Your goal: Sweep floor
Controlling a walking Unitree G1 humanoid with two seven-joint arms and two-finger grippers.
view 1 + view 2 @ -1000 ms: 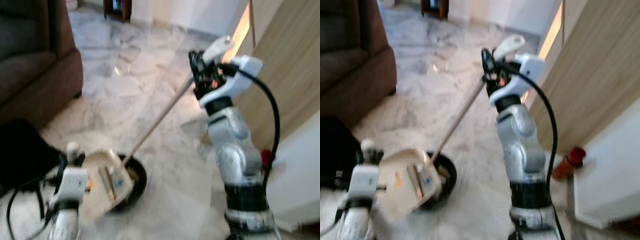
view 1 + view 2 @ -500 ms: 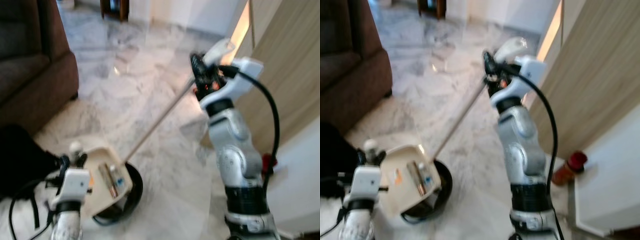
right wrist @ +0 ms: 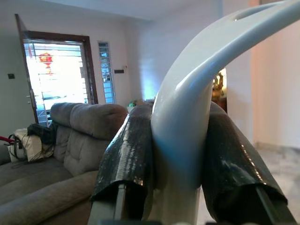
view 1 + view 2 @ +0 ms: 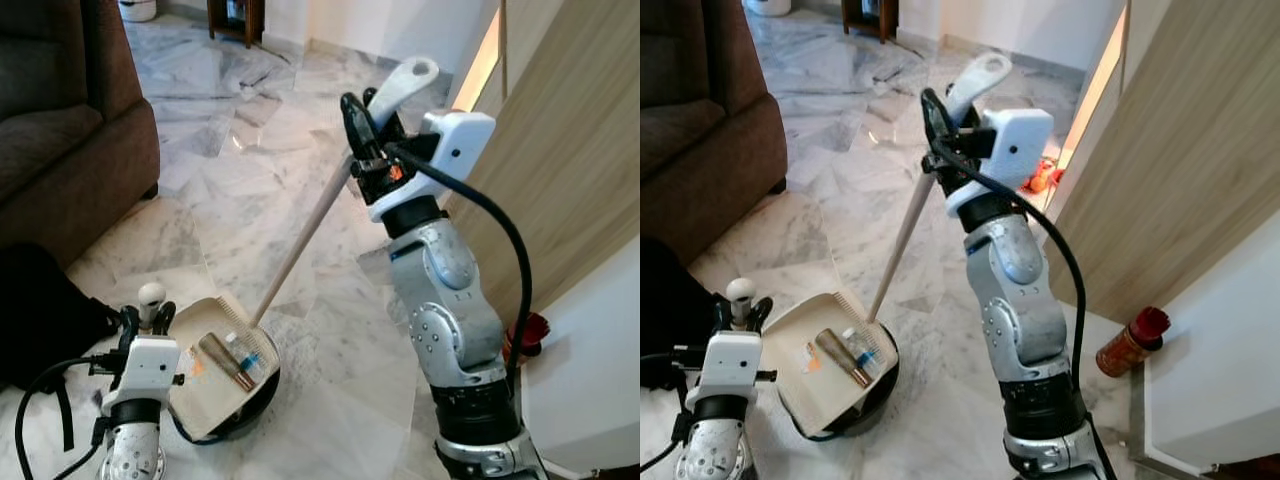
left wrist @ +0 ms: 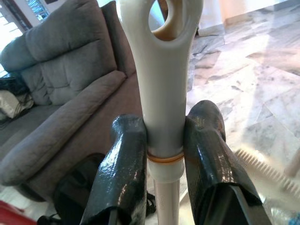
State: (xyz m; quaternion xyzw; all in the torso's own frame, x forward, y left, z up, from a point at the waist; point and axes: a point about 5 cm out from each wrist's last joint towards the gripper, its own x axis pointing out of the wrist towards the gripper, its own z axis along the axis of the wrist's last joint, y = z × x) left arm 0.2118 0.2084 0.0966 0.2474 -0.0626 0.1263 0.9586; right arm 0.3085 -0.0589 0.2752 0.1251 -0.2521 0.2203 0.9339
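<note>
Right end effector [image 4: 362, 135] raised high in front of the robot, both black fingers clamped on the white handle of the dustpan [image 4: 300, 243]; right wrist view confirms fingers [image 3: 127, 154] pressed on either side of the curved white grip; dustpan stick slants down and toward the robot's left, its lower end joining the pan at its toothed edge.

Left end effector [image 5: 161, 140] low at the robot's left, fingers closed tight around the broom handle [image 5: 160, 70], the white post with a loop at the top; pan is cream, tilted up and open toward the camera, held over a dark round bin; inside the pan lie a brown tube-like item [image 4: 226, 361] and a small clear bottle with white cap and blue label [image 4: 243, 351], plus an orange scrap near the left rim.

Step in hand, my read: emptying phase; litter already gathered in the pan, broom held in the left gripper.

Next move likely calls for tipping the pan so the litter falls into the bin; both grips must stay firm.

Around: marble floor [image 4: 230, 190], brown sofa [image 4: 70, 120] at left, black bag [image 4: 40, 310] beside it, wooden door panel [image 4: 580, 150] at right, red-capped bottle [image 4: 1130, 343] standing on the floor near the door.
</note>
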